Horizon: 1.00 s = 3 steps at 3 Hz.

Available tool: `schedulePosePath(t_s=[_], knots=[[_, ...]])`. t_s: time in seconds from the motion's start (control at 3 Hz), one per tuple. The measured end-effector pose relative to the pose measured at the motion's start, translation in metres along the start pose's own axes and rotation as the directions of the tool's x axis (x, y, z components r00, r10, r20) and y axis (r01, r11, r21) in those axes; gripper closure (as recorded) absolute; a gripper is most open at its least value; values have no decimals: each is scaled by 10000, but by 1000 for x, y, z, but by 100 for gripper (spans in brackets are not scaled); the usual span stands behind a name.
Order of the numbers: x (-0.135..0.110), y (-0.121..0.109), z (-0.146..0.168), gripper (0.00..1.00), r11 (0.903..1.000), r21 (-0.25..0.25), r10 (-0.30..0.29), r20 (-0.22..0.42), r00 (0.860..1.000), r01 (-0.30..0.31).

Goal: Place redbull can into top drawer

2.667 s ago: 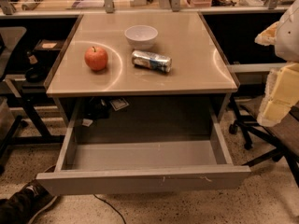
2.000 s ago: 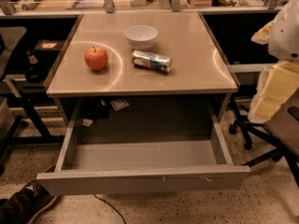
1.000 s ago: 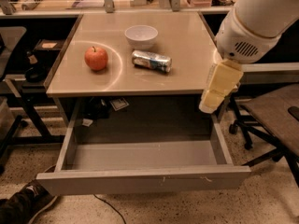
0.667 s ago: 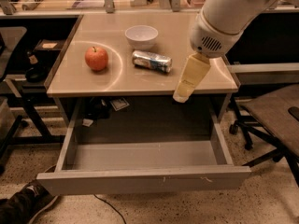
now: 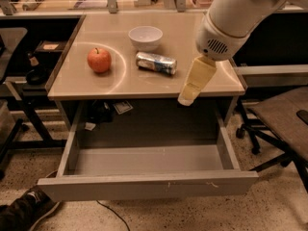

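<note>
A tan bench [image 5: 120, 83] fills the middle of the view, with cluttered desks behind it and an office chair [image 5: 281, 117] off to one side on the speckled floor. On the bench lie a red apple [image 5: 99, 60], a white bowl [image 5: 146, 36] and, a little nearer the front, the redbull can [image 5: 156, 63], on its side and just in front of the bowl without touching it. Below the bench the top drawer [image 5: 149, 186] stands pulled fully out, its grey floor bare but for a black object and white cards at the back left.

My gripper [image 5: 187, 96] hangs over the front edge of the bench, beside the can and apart from it, pointing down and forward. It holds nothing. From this angle I cannot tell whether it is open or closed.

I judge that I am in the approach: the drawer is ready and the can is not yet grasped. The next move calls for bringing the gripper back over the bench and across to the can, lining it up across the can's narrow body, not along its length, and lowering until it straddles the can. A lying can may roll, so the close should be square and gentle.
</note>
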State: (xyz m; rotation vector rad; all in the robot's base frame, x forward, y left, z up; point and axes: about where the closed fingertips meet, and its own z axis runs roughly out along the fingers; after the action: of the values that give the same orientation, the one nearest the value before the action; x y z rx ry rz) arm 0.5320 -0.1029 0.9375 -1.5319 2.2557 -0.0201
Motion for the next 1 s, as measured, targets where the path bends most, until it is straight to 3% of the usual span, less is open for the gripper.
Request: schedulePosePath(t_s=[0.67, 1.0], knots=[[-44, -48, 30, 0, 9986, 386, 363, 75, 9993, -365], [-66, -97, 62, 0, 9944, 718, 792, -299, 9964, -769]])
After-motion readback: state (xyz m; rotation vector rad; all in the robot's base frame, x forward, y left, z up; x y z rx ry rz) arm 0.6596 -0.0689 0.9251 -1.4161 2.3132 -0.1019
